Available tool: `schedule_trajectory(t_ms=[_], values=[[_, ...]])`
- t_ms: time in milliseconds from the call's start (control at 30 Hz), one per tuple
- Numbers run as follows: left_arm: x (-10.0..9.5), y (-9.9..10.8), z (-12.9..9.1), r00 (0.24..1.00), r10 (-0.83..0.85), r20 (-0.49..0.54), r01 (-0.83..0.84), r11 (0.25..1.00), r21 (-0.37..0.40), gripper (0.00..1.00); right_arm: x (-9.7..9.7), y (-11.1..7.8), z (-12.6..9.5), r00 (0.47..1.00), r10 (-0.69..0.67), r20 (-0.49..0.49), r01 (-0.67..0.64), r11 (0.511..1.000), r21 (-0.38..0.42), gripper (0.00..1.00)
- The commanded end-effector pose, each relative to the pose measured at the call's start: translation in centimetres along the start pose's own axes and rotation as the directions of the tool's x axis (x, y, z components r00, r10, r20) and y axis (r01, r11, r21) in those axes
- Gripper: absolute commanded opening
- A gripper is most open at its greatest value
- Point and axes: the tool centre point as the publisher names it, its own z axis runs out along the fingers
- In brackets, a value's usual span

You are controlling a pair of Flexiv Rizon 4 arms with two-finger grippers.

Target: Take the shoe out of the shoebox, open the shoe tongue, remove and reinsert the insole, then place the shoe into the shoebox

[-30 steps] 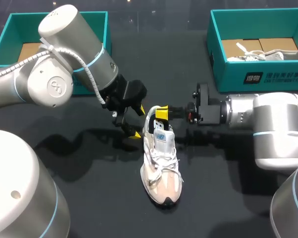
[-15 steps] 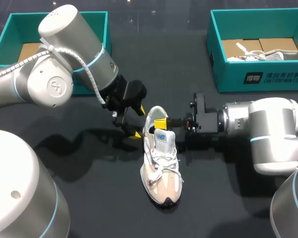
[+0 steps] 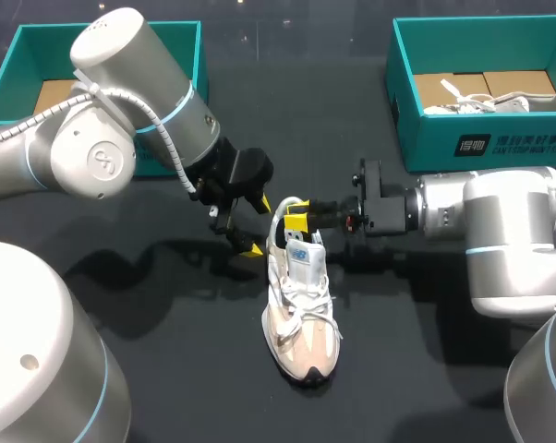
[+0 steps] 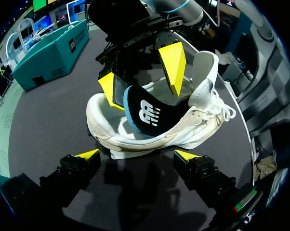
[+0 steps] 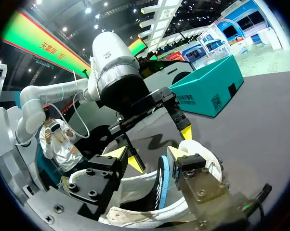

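A white and beige shoe [image 3: 301,309] lies on the dark table, toe toward the front. Its black insole [image 4: 144,114] with a blue edge stands on edge in the heel opening, partly inside the shoe. My right gripper [image 3: 296,218] hovers over the heel, open, one yellow finger [image 4: 171,62] on each side of the insole [image 5: 162,185] with gaps showing. My left gripper [image 4: 135,155] is open just beside the heel [image 3: 255,228], the shoe's side [image 4: 150,139] ahead of its tips, touching nothing.
A teal shoebox [image 3: 19,65] stands at the back left with a cardboard insert. A second teal shoebox [image 3: 472,143] at the back right holds another white shoe [image 3: 500,101]. Both arms crowd the table's middle around the heel.
My right gripper dipped toward the heel, then drew back a little, and its fingers spread away from the insole. The left arm and the shoe have stayed put.
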Motion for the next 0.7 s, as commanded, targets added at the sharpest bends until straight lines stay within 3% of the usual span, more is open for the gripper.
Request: schedule_trajectory(t_ms=[33, 400, 700], values=[[0.2, 0.4, -0.7, 1.000, 0.005, 0.003, -0.005, 1.000, 0.007, 1.00, 0.1, 0.6, -0.5, 1.000, -0.002, 0.015, 0.002, 1.000, 0.023, 0.56], [0.4, 1.4, -2.6, 0.999, 0.048, -0.006, -0.048, 0.999, 0.020, 1.00, -0.2, 1.4, -2.1, 0.996, -0.011, 0.088, 0.004, 0.997, 0.082, 0.56], [0.1, 2.6, -5.4, 0.995, 0.101, -0.017, -0.101, 0.995, 0.011, 1.00, -0.8, 1.9, -4.1, 0.988, 0.028, 0.150, -0.053, 0.984, 0.168, 0.51]])
